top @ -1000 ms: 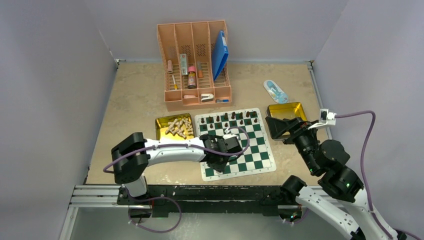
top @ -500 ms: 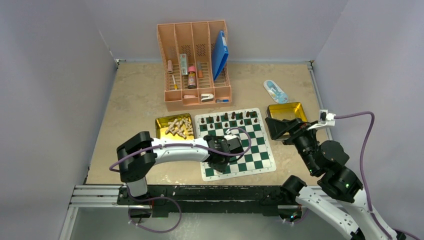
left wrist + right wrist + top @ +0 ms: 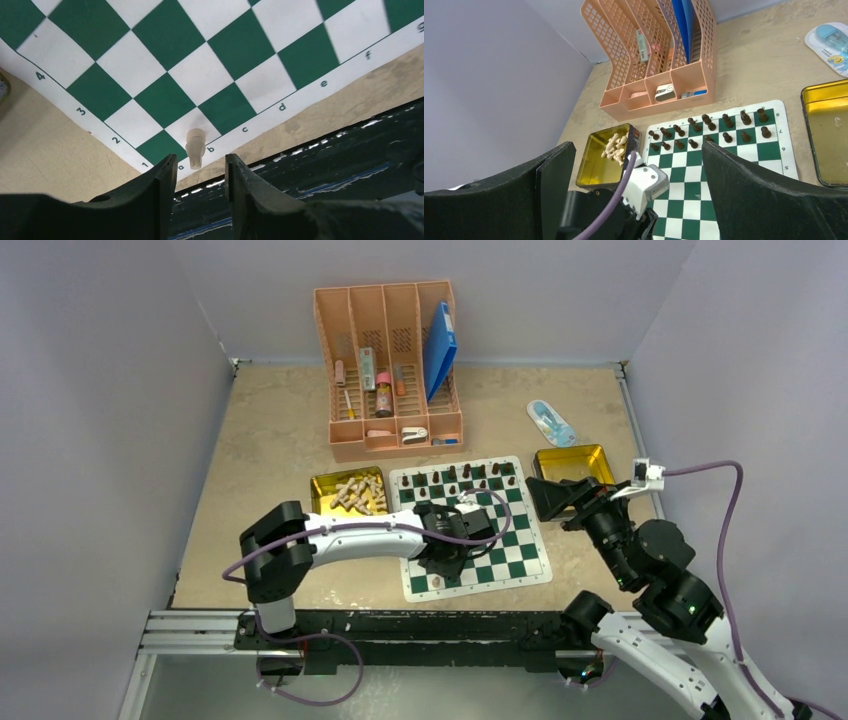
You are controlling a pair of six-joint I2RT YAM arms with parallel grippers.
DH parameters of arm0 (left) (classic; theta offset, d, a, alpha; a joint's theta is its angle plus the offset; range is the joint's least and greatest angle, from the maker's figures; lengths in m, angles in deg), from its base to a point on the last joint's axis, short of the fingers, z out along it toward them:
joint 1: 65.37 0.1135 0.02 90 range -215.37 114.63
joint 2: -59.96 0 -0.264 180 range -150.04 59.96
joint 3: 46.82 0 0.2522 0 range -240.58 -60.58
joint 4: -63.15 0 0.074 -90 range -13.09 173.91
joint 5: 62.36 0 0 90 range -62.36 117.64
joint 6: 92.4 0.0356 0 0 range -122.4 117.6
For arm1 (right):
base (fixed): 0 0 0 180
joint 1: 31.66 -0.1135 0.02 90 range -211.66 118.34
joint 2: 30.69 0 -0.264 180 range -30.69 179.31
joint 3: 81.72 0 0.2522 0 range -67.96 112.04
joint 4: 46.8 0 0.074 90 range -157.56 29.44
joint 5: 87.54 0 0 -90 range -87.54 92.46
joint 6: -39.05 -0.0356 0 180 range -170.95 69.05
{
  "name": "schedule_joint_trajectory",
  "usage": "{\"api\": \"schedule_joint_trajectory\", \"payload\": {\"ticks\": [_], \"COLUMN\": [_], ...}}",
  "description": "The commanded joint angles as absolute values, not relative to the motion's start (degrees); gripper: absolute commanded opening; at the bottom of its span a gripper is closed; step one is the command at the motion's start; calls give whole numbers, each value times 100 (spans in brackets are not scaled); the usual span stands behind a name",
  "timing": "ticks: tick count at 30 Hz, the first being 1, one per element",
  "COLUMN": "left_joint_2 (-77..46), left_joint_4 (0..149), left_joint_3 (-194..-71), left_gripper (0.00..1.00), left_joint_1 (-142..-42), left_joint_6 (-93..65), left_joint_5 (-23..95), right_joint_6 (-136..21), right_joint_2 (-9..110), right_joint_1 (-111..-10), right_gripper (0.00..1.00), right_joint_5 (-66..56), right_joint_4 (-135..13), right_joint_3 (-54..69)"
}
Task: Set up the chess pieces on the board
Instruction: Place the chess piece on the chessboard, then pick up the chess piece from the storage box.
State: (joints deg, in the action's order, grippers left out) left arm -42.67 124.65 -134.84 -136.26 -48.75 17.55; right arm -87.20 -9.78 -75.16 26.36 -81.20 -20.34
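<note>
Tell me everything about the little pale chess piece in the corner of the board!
The pale chess piece is small and tan and looks wooden, with one wider rounded end and a slimmer body. It seems to stand upright, alone in the near corner of the board, by the letters a and b, wholly on a white square. The left gripper is right beside it, open and not touching it.

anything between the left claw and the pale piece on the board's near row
Nothing visible. The pale piece stands alone near the board's corner, just ahead of the open left claw.
</note>
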Motion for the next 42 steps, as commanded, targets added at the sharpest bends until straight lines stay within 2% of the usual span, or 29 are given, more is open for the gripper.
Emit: {"api": "schedule_joint_trajectory", "payload": {"ticks": [1, 9, 22, 25, 29, 37, 42], "left_joint_2": [-3938, -3510, -2390, -2466, -2613, -2874, -3074], "left_joint_4": [12661, 12837, 12888, 13037, 12644, 11717, 11537], "left_joint_3": [-13874, -14061, -13727, -13887, -13753, -13309, -13288], "left_gripper": [41, 41, 37, 38, 38, 38, 37], "left_joint_1": [-13632, -12930, -10362, -9858, -9199, -8472, -8382], "left_joint_6": [-4737, -4447, -3339, -3011, -2537, -1790, -1484], "left_joint_5": [1465, 1599, 1346, 1074, 1430, 2078, 2502], "right_joint_6": [-8651, -8594, -8339, -8295, -8269, -8264, -8252], "right_joint_2": [-973, -950, -917, -984, -979, -1084, -1167], "right_joint_1": [-7546, -7543, -7550, -7544, -7547, -7548, -7543], "right_gripper": [98, 98, 98, 98, 98, 98, 98], "right_joint_5": [2463, 2268, 1908, 1890, 1819, 1767, 1749], "right_joint_4": [-7836, -7707, -7576, -7473, -7495, -7480, -7494], "right_joint_3": [-2052, -2117, -2102, -2176, -2166, -2163, -2168]}}
